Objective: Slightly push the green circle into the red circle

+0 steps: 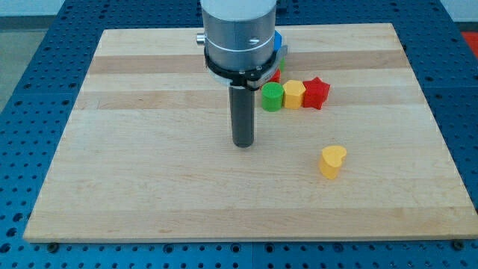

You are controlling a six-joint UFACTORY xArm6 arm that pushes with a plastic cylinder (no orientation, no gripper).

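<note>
The green circle stands on the wooden board right of centre, touching a yellow block on its right. A red star touches the yellow block's right side. A small red piece shows just above the green circle, mostly hidden by the arm; its shape cannot be told. My tip rests on the board below and left of the green circle, a short gap away.
A yellow heart block stands alone toward the lower right. A blue block peeks out behind the arm's body near the board's top edge. The board lies on a blue perforated table.
</note>
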